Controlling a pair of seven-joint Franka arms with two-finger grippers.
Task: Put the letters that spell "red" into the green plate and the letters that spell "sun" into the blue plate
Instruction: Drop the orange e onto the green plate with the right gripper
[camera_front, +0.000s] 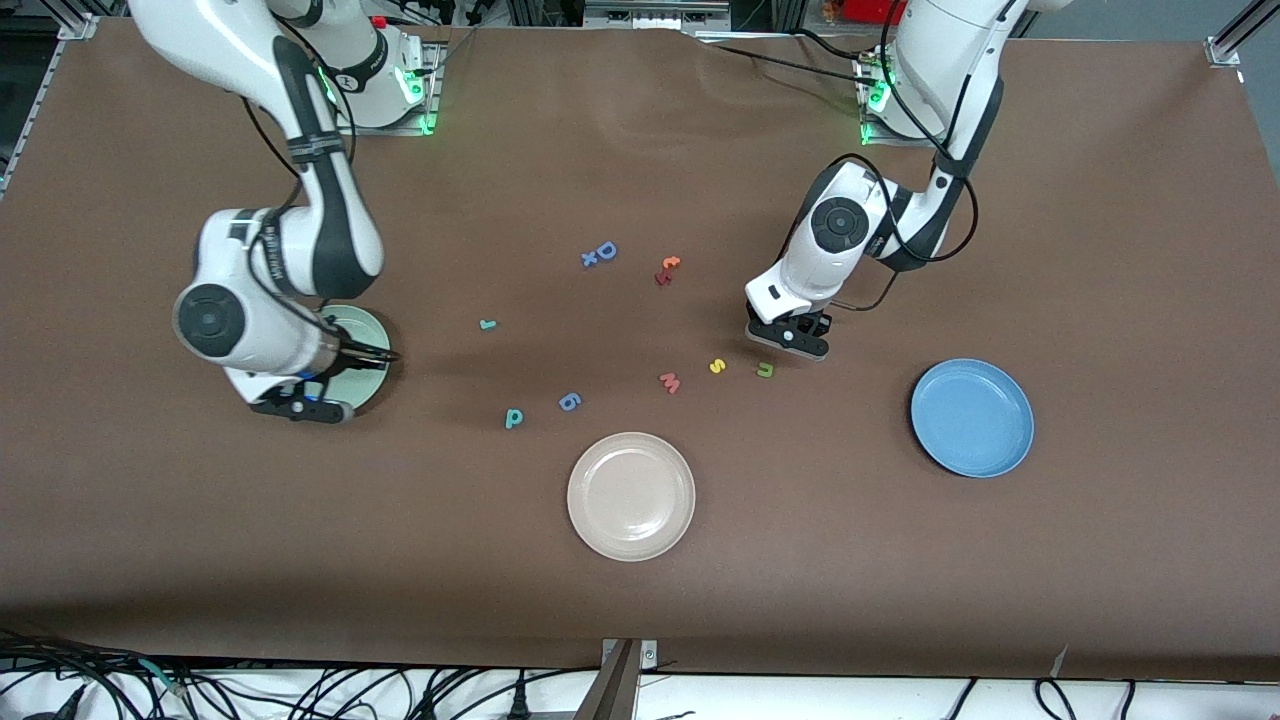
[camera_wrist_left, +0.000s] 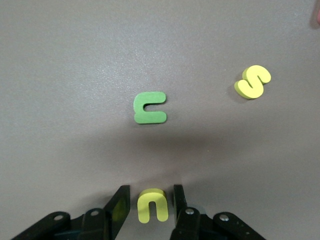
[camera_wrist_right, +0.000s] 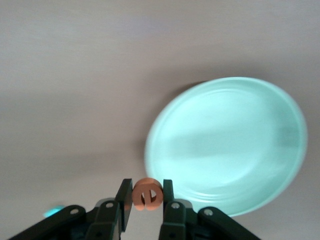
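Observation:
My left gripper (camera_wrist_left: 150, 190) is low over the table and open, its fingers on either side of the yellow u (camera_wrist_left: 152, 205) with a small gap on each side. The dark green n (camera_wrist_left: 150, 108) and the yellow s (camera_wrist_left: 253, 82) lie close by on the table. In the front view the left gripper (camera_front: 790, 338) hides the u. My right gripper (camera_wrist_right: 146, 187) is shut on the orange e (camera_wrist_right: 147, 194), over the rim of the green plate (camera_wrist_right: 225, 145). The teal r (camera_front: 487, 324) and teal d (camera_front: 513, 418) lie mid-table. The blue plate (camera_front: 972, 417) holds nothing.
A beige plate (camera_front: 630, 495) sits nearest the front camera. A blue 6 (camera_front: 569, 401) and a pink w (camera_front: 670, 382) lie between the d and the s. A blue D (camera_front: 600, 253) and small red and orange letters (camera_front: 667, 270) lie farther from the camera.

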